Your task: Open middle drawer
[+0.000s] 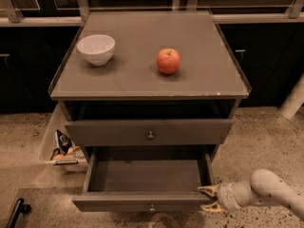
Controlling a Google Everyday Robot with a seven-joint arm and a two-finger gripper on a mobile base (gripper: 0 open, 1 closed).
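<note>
Grey middle drawer open, tool at corner.

You're in a kitchen-like room: dark cabinet doors line the back wall, there's a speckled stone floor, and a white ceramic bowl and round red apple sit on a grey-brown wooden drawer unit. The pale robot gripper sits low right, beside the open bottom drawer.

Smooth, rounded off-white arm — yellowish-fingered gripper at lower right.
</note>
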